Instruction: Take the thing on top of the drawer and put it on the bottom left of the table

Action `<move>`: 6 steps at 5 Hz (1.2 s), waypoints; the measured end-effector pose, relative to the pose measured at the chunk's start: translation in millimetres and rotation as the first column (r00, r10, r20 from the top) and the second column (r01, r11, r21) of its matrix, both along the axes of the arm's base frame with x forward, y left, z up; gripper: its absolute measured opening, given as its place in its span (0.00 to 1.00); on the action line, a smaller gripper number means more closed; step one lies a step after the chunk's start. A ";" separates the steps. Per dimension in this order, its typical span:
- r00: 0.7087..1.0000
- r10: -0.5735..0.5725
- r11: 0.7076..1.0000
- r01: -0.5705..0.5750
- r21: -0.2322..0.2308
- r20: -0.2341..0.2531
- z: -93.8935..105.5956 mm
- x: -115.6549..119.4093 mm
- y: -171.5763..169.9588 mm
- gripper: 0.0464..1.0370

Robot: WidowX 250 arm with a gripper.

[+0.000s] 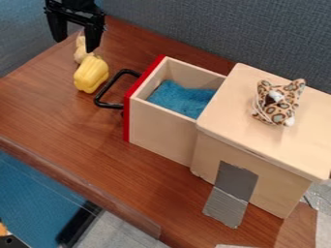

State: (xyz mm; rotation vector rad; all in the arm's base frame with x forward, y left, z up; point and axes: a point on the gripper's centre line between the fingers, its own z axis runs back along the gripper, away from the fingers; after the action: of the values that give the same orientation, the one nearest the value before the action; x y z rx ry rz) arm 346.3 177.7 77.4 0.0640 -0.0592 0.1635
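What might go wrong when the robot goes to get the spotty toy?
The spotted toy is small and soft-looking, so the gripper might push it off the box top instead of grabbing it. The drawer is pulled open beside it, so a slipping toy could drop in onto the blue cloth.

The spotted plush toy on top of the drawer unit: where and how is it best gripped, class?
Probably its body, from above, the tool closing on both sides: the compact bulk rises from the flat wooden top, while the small parts sticking out offer less hold.
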 end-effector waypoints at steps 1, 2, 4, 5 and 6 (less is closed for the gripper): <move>0.999 0.003 1.000 -0.004 -0.022 -0.035 -14.3 -3.3 -3.0 0.96; 0.997 -0.080 0.996 0.079 -0.049 -0.021 11.5 -3.7 -50.2 0.96; 0.944 -0.303 0.941 0.318 -0.115 0.129 70.7 -3.5 -144.0 0.96; 0.883 -0.438 0.874 0.463 -0.149 0.171 80.0 -4.3 -197.9 0.96; 0.841 -0.514 0.833 0.536 -0.138 0.168 79.7 -8.4 -243.3 0.96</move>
State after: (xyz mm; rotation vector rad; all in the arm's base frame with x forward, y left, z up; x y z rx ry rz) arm 337.9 -65.6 157.1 -0.1457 -0.1842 -0.3857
